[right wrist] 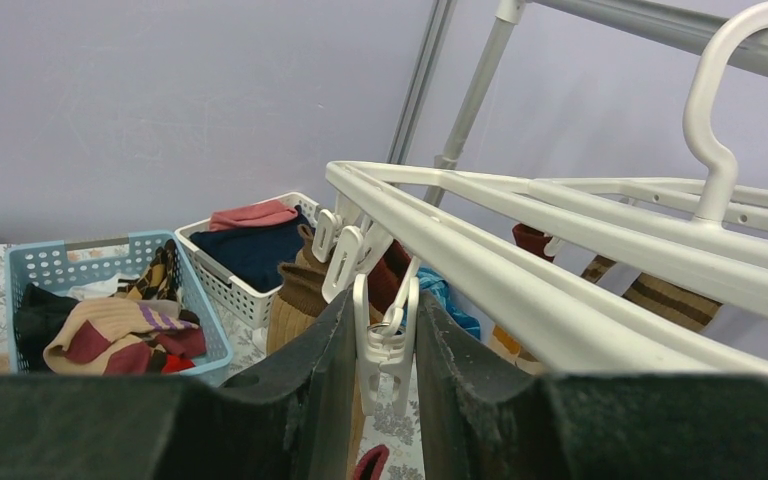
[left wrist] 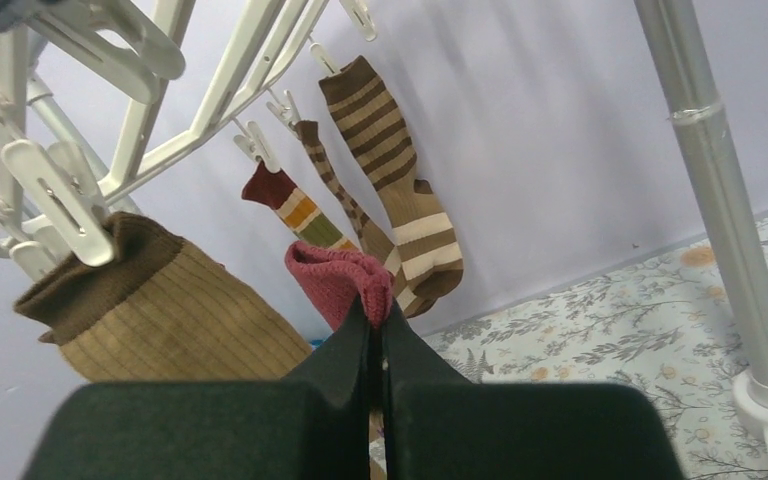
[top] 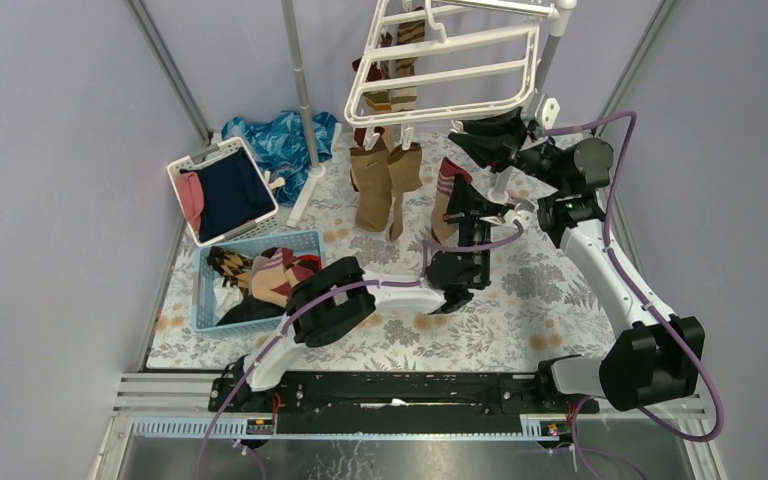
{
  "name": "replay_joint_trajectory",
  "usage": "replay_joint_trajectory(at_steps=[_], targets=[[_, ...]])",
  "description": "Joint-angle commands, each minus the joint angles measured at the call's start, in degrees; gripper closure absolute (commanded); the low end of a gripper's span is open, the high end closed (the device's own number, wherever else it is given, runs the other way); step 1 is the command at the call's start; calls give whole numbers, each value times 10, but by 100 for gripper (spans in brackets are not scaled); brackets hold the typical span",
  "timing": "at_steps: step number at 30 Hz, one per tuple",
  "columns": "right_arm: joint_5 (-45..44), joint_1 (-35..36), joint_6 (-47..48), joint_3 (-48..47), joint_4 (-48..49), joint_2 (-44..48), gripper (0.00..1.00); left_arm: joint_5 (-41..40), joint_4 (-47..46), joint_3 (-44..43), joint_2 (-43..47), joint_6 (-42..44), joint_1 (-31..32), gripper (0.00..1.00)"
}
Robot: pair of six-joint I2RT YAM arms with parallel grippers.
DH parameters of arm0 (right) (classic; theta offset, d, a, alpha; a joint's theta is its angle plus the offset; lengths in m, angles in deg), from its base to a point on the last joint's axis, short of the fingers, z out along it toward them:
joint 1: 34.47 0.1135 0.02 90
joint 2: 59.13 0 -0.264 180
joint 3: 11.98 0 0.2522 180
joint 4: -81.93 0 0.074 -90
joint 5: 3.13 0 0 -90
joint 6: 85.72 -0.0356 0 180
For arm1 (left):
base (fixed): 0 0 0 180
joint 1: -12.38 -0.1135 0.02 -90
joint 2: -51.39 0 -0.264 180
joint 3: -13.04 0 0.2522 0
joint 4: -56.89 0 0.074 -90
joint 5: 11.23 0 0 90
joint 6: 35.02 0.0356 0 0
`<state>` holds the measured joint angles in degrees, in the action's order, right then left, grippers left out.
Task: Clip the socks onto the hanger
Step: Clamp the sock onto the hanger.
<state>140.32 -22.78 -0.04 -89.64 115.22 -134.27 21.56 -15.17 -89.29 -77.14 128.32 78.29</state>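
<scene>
Left gripper (left wrist: pixel 372 312), shut on the red ribbed cuff (left wrist: pixel 332 272), probably the best hold on a soft, light tan knitted sock (top: pixel 441 214), holds it just below a small white clip (right wrist: pixel 382 352) of the white plastic hanger (right wrist: pixel 520 262), pinched by the right gripper (right wrist: pixel 385 308).

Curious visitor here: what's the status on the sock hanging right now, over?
Left gripper: jaws shut on red-cuffed sock, held near hanger. Right gripper: jaws pinching a white clip. Other socks already clipped. No obstruction seen.

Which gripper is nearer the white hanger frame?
Right. The right gripper grips a clip dangling from the hanger frame; the left gripper, shut on a red-cuffed sock, sits lower, beneath the frame.
</scene>
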Motion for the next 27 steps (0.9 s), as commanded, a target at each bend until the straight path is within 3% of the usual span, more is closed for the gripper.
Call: replay_joint_trajectory(at_steps=[1, 8, 13, 17, 20, 24, 27], targets=[[0, 5, -15, -14, 19, 11, 92, -7, -71, -12, 31, 47, 12, 100], [-2, 5, -20, -15, 17, 11, 92, 60, -71, 101, 78, 49, 22, 100], [0, 5, -17, -17, 14, 11, 92, 138, -67, 244, 172, -32, 25, 100], [2, 5, -15, -18, 11, 10, 92, 240, -15, 394, 301, -221, 23, 100], [3, 5, -15, -16, 10, 10, 92, 348, 75, 451, 395, -395, -10, 100], [6, 5, -15, -15, 7, 14, 92, 609, 175, 468, 479, -643, -130, 100], [5, 5, -15, -13, 8, 16, 92, 715, 162, 458, 473, -728, -188, 100]])
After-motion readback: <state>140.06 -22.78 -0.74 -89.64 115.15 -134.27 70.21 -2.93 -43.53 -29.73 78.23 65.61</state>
